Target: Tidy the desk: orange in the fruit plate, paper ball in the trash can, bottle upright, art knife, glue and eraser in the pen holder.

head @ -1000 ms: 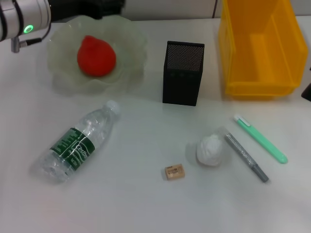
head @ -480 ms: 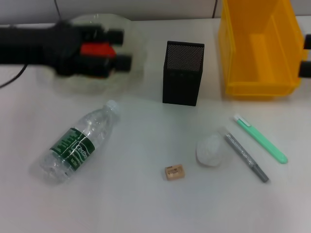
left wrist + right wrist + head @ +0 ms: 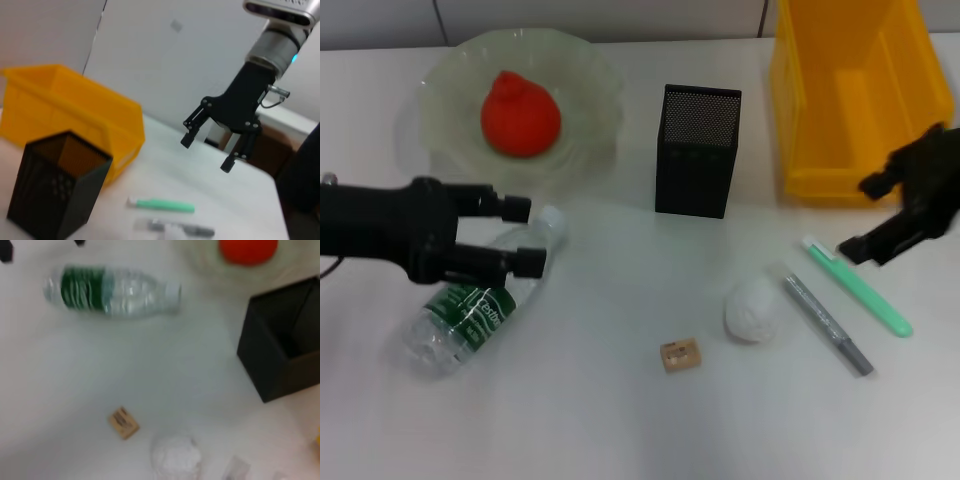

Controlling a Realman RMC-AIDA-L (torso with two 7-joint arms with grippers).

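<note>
The orange [image 3: 520, 113] lies in the pale-green fruit plate [image 3: 448, 160] at the back left. Just in front of the plate, the bottle [image 3: 470, 305] lies on its side on the desk [image 3: 610, 420]. My left gripper [image 3: 524, 235] hovers open over its capped end. At the right, my right gripper [image 3: 860, 217] is open above the white tip of the green art knife [image 3: 860, 288]; the left wrist view shows this gripper [image 3: 206, 154] in the air. The grey glue stick [image 3: 827, 326], paper ball [image 3: 753, 308] and eraser [image 3: 680, 354] lie on the desk.
The black mesh pen holder [image 3: 695, 150] stands at centre back. Beside it, at the back right, stands the yellow trash can [image 3: 850, 100], with nothing visible inside. In the right wrist view the bottle [image 3: 110, 290], eraser [image 3: 123, 422] and paper ball [image 3: 176, 456] lie apart.
My left arm has swung from over the fruit plate down to the bottle's neck. The right gripper has come in from the right edge to above the art knife.
</note>
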